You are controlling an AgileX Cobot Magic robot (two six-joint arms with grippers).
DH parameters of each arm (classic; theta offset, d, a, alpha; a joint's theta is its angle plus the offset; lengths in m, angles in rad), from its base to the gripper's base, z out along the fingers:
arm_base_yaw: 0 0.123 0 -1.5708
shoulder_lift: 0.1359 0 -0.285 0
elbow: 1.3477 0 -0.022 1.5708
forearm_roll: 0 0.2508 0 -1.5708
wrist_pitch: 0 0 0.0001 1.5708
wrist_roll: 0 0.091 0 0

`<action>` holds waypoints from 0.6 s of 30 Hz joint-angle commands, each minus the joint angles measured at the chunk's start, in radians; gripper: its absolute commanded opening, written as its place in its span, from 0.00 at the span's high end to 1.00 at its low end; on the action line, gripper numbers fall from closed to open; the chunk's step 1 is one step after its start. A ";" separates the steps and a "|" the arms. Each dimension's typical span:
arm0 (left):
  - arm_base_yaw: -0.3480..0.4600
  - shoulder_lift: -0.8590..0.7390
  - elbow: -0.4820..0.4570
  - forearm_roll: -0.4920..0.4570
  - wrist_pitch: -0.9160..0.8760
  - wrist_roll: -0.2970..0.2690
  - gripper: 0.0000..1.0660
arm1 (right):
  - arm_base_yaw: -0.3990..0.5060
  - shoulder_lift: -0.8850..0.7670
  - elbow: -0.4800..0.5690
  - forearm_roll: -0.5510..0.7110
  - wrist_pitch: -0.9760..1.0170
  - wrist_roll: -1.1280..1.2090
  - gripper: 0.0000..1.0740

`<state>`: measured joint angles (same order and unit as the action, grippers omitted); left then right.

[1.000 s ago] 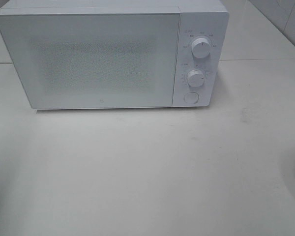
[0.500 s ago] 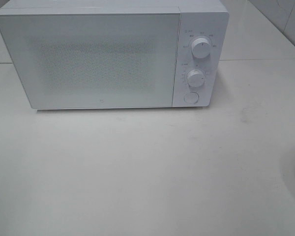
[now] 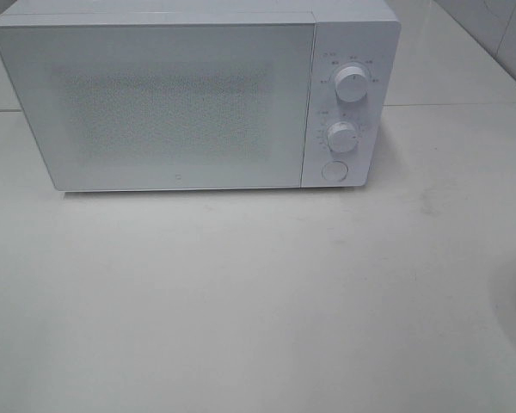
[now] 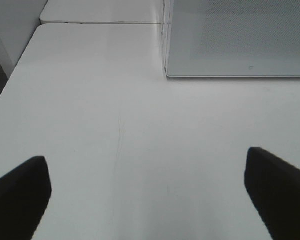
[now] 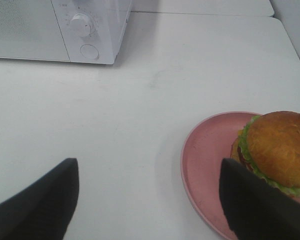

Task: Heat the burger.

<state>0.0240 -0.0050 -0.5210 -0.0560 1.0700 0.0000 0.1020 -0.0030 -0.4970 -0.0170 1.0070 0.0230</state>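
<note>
Burger is seen on a pink plate on the tabletop, well apart from the closed microwave. Both grippers' fingers are spread and empty. The door should be opened fully first, so the plate can be slid in level.

You have one white box-shaped microwave with two round white dials and one round button on its panel. You have one round pink plate, and on it one burger with a glossy golden-brown bun. One white table bears it all.
</note>
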 commanded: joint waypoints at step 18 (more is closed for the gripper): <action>0.002 -0.024 0.004 -0.005 -0.003 0.000 0.08 | -0.009 -0.024 -0.001 0.000 -0.010 -0.006 0.29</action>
